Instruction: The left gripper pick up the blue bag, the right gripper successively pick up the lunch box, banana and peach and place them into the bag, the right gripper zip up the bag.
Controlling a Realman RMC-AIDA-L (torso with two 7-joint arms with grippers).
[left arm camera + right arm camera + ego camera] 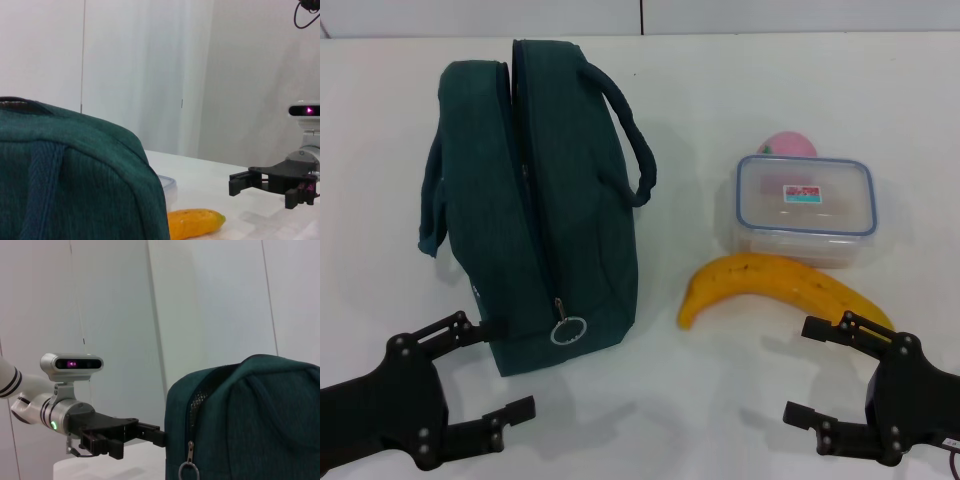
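The blue bag (545, 200) stands upright on the left half of the white table (720, 400), its zipper running up the near end with the ring pull (567, 330) hanging low; one loop handle (628, 135) arches out to the right. To its right, well apart, lies the banana (770, 285), and just beyond that the lunch box (805, 208), with the peach (788, 145) peeking out behind its far edge.

The left gripper (500, 368) waits at the near left, just short of the bag's near end, jaws spread wide and holding nothing. The right gripper (815, 372) sits at the near right, close to the banana's tip, likewise wide open and empty.

I'd say nothing has begun: this is the opening step, taking hold of the bag. The left claw needs to get a handle or fabric edge between its fingers before closing.
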